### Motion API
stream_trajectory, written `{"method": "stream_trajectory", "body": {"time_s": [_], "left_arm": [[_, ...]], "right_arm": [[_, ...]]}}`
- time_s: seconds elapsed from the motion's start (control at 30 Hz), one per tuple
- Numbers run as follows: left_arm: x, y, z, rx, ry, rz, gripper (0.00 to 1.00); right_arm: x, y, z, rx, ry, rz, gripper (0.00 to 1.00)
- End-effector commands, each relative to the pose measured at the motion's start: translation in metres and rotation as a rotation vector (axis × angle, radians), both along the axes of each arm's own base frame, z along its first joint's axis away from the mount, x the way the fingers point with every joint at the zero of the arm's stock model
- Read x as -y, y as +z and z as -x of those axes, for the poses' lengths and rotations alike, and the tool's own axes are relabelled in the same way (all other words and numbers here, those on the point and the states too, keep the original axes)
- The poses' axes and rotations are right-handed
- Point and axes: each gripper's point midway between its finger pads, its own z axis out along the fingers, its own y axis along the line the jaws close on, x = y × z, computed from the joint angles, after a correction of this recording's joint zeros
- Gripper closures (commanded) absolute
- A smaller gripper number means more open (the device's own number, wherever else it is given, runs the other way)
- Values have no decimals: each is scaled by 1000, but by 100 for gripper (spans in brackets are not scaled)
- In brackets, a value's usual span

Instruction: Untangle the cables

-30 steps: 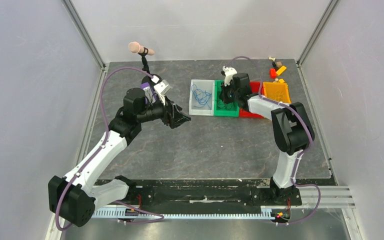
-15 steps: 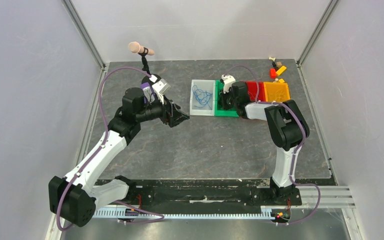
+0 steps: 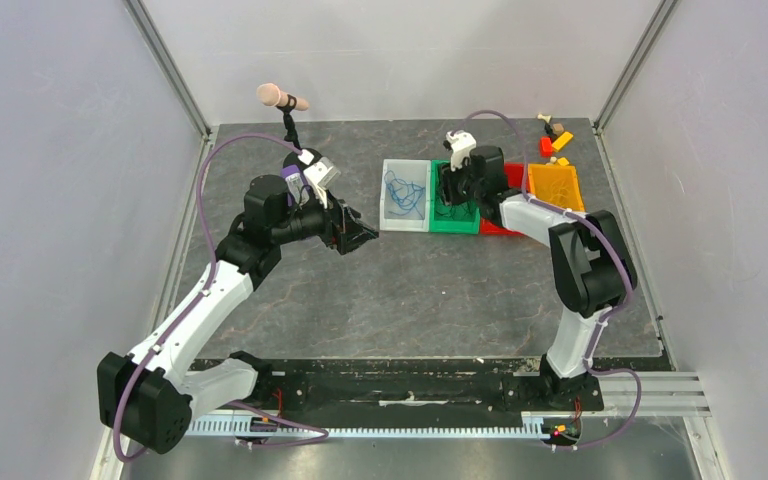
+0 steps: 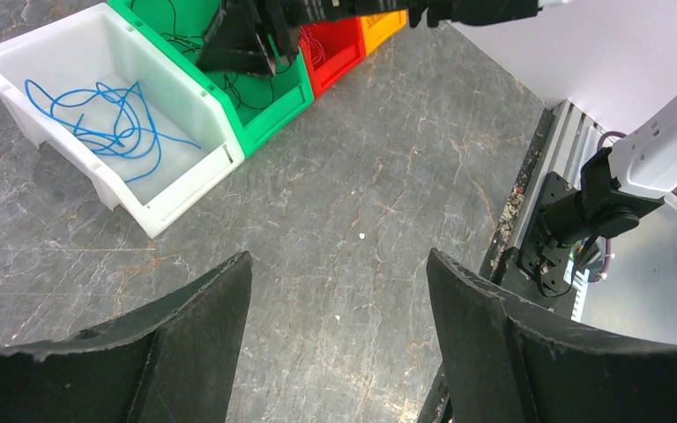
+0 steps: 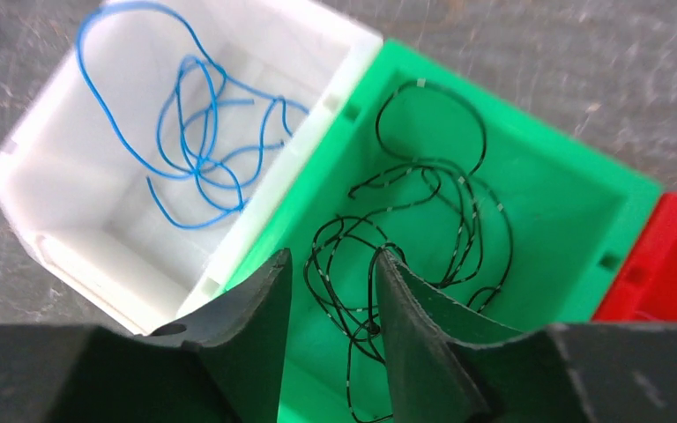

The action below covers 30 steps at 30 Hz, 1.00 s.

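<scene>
A tangle of black cable (image 5: pixel 423 207) lies in the green bin (image 5: pixel 564 211). My right gripper (image 5: pixel 331 256) hangs just over it, jaws open, with black strands showing in the gap between the fingers below. In the top view the right gripper (image 3: pixel 452 190) is above the green bin (image 3: pixel 452 222). A loose blue cable (image 5: pixel 198 132) lies in the white bin (image 5: pixel 79 220) beside it, also in the left wrist view (image 4: pixel 106 119). My left gripper (image 3: pixel 365 235) is open and empty, above bare table left of the bins (image 4: pixel 339 260).
A red bin (image 3: pixel 500 228) and an orange bin (image 3: pixel 555 186) continue the row to the right of the green one. Small coloured blocks (image 3: pixel 555 138) lie at the back right corner. A pink-headed stand (image 3: pixel 280 97) rises at the back left.
My right gripper dipped lower into the green bin half a second ago and has come back up. The left arm has not moved.
</scene>
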Motion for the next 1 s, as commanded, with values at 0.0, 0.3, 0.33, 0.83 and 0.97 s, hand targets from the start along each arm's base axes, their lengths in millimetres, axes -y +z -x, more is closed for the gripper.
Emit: {"method": "stream_trajectory", "body": {"time_s": [0.0, 0.3, 0.33, 0.83, 0.97], "left_arm": [[-1, 20, -1, 55, 3, 26, 21], [-5, 23, -2, 70, 21, 1, 20], [-7, 22, -2, 65, 29, -7, 20], [-27, 15, 1, 37, 93, -88, 20], [-27, 17, 4, 40, 90, -69, 20]], "right_arm": [[0, 51, -13, 92, -13, 31, 56], [-1, 88, -13, 134, 14, 36, 30], [-2, 94, -12, 139, 21, 33, 28], [21, 104, 65, -51, 235, 237, 44], [32, 79, 98, -168, 270, 279, 45]]}}
